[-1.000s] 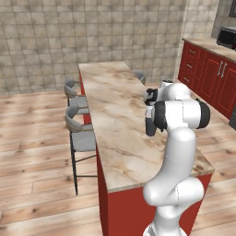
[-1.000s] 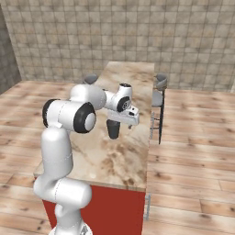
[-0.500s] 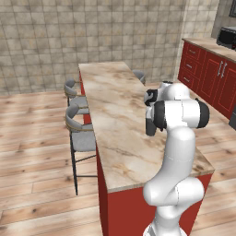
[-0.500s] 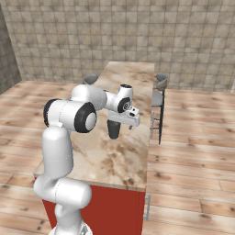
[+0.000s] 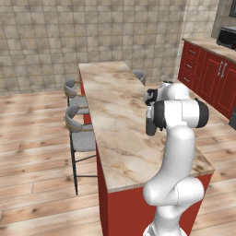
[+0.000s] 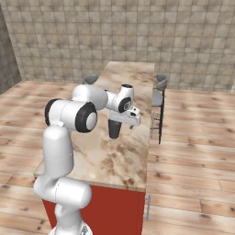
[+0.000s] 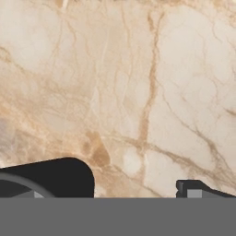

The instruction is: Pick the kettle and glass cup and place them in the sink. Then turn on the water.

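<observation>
The glass cup (image 6: 114, 128), a dark tumbler, stands upright on the marble island counter (image 6: 133, 78), near the edge on the arm's side. In the left base view the glass cup (image 5: 150, 125) shows just under my white hand. My gripper (image 6: 125, 120) hangs right over it with one finger inside it, jaws open wide and empty. In the hand view the glass cup (image 7: 50, 177) fills the lower left corner, with the left fingertip inside its rim. The right fingertip (image 7: 198, 190) rises at the lower right, with bare marble across my gripper (image 7: 124, 191). The kettle, the sink and the water are out of view.
Two grey bar stools (image 5: 80, 133) (image 5: 73, 91) stand along the island's left side in the left base view. Another stool (image 6: 158, 94) shows in the right base view. Red cabinets (image 5: 212, 76) with a dark microwave (image 5: 227, 37) line the far right wall.
</observation>
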### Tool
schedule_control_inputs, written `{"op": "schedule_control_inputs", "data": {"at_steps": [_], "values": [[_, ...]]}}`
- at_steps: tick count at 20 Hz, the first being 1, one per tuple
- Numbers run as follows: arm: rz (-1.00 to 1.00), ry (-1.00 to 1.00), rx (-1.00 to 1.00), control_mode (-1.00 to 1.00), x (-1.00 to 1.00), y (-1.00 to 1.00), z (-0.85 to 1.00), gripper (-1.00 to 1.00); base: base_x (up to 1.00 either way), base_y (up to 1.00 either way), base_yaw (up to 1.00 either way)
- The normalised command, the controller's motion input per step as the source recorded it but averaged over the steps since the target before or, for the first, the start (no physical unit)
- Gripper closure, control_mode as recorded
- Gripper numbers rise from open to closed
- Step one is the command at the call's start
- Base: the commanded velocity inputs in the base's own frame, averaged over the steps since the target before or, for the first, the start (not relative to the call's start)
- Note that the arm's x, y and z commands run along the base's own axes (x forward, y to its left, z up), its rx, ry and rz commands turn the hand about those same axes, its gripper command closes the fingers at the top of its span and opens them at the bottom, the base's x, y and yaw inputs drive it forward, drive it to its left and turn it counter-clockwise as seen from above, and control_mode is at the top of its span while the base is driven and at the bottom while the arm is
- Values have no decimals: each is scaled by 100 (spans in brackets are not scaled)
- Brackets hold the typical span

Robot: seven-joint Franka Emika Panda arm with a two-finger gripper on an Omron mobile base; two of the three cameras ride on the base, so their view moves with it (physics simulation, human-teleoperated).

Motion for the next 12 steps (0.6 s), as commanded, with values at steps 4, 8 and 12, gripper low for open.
{"op": "schedule_control_inputs", "data": {"at_steps": [4, 8, 12], "values": [[0, 0, 0, -100, 0, 0, -7, 100, 0, 0, 0], [0, 5, 0, -100, 0, 0, -1, 100, 0, 0, 0], [0, 5, 0, -100, 0, 0, -1, 100, 0, 0, 0]]}}
